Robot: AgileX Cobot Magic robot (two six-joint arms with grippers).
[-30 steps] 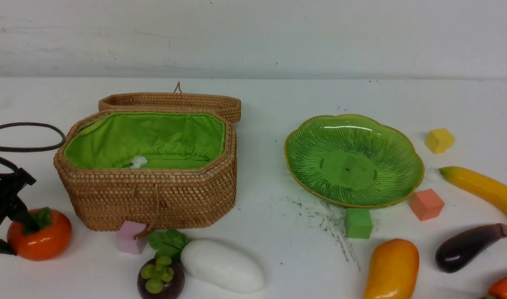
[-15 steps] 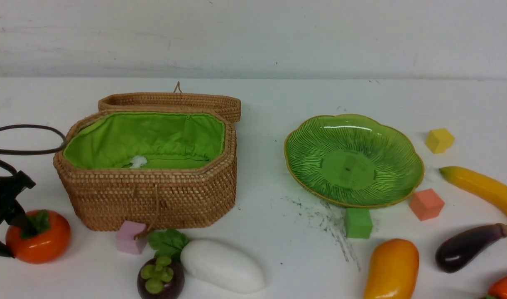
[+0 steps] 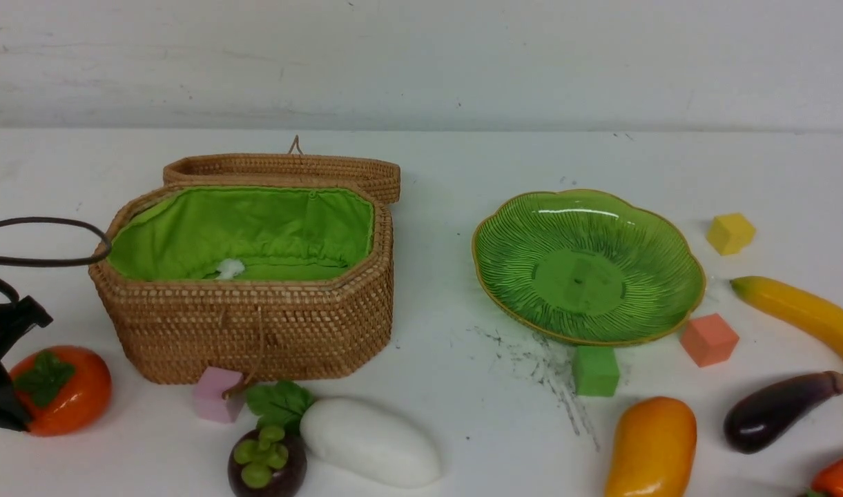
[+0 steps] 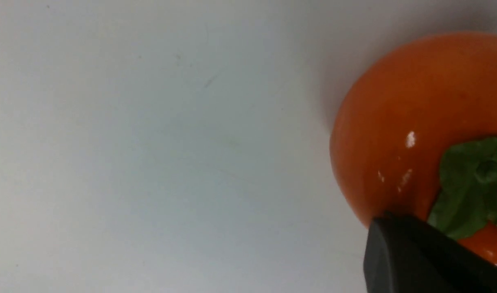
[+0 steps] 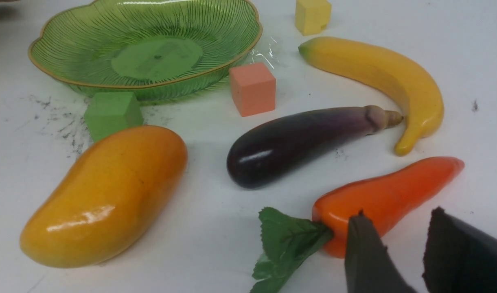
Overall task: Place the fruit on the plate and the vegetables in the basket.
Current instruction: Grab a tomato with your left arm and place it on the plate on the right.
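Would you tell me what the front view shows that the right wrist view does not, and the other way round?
Only the front view: the basket, persimmon, mangosteen, radish and pink cube. Only the right wrist view: the open right end effector and the leaves on the carrot. Both: the plate, mango, eggplant, banana, green cube, orange cube, yellow cube, and the carrot's body, cut off at the front view's corner.
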